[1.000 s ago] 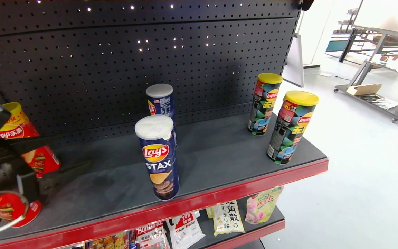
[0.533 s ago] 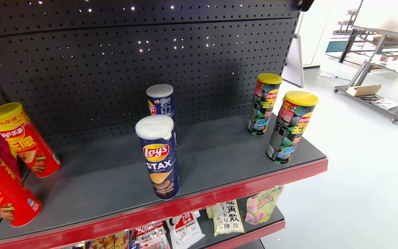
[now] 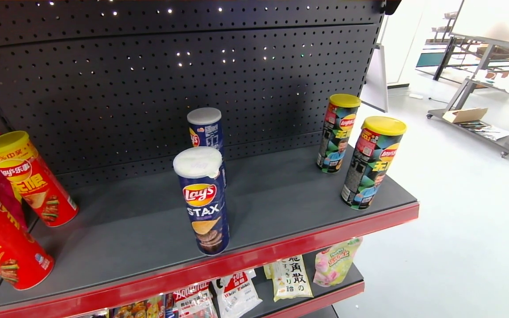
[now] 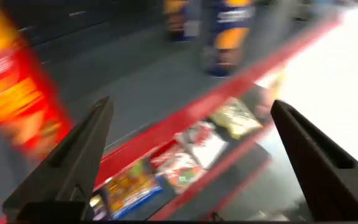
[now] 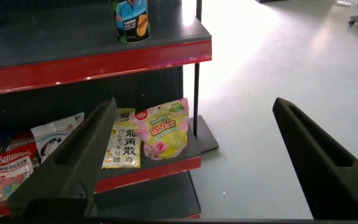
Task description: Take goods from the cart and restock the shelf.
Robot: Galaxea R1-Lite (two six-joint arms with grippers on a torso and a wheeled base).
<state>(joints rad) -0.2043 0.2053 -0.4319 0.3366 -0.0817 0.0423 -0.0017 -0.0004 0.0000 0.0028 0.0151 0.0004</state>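
In the head view the shelf (image 3: 281,198) carries 6 upright chip cans. There are 2 red cans (image 3: 29,176) at 9 o'clock and 2 blue cans (image 3: 203,203) near the middle, one behind the other. The 2 yellow-lidded cans (image 3: 374,163) stand at 3 o'clock, well apart from the blue pair. Snack bags (image 3: 287,276) lie on the lower shelf (image 3: 334,297) at 6 o'clock. In the left wrist view the left tool (image 4: 191,106) is open and grips nothing, its fingers spread wide before the shelf's red front edge; the scene is blurred. In the right wrist view the right tool (image 5: 194,102) is also open and empty, facing the lower shelf's bags and the pale floor (image 5: 291,62).
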